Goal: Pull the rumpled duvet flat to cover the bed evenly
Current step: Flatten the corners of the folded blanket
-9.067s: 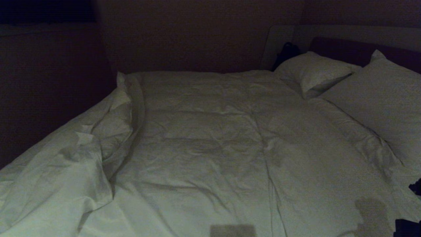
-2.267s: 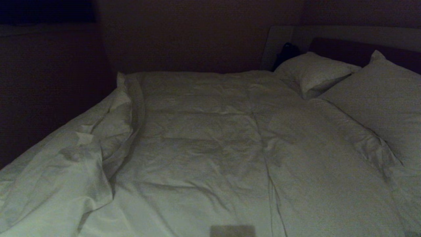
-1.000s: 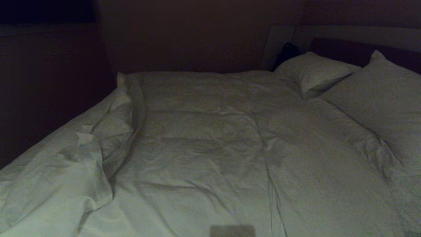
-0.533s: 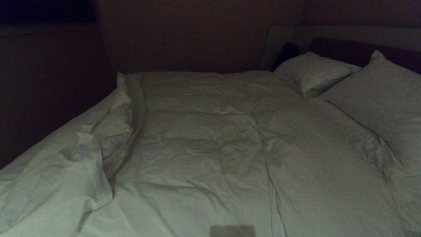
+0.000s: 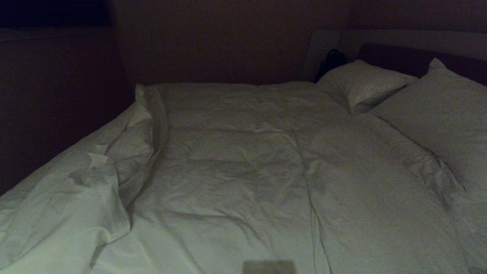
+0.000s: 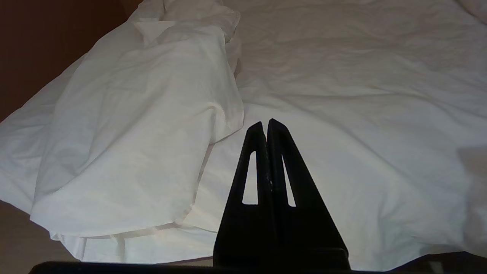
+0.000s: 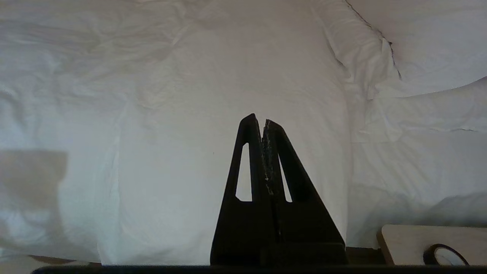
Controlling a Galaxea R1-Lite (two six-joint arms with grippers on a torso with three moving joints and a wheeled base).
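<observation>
The white duvet (image 5: 243,171) lies spread and creased over the bed (image 5: 380,38). Along its left side a long flap (image 5: 95,182) is folded back on itself and bunched. Neither gripper shows in the head view. In the left wrist view my left gripper (image 6: 265,123) hangs shut and empty at the bed's near edge, just right of that folded flap (image 6: 133,125). My right gripper (image 7: 259,121) is likewise shut and empty, facing the flatter right part of the duvet (image 7: 190,95). Neither touches the cloth.
Two white pillows (image 5: 365,82) (image 5: 445,114) lean at the dark headboard (image 5: 403,57), with a small dark object (image 5: 331,61) behind the far one. A pale wooden bedside surface (image 7: 426,239) carrying a black tape roll (image 7: 443,255) sits by the right gripper. A dark wall (image 5: 57,95) runs beyond the bed's left side.
Dark arm parts seen at the head view's lower right edge about nine seconds ago have left the view. Over the last second nothing has moved.
</observation>
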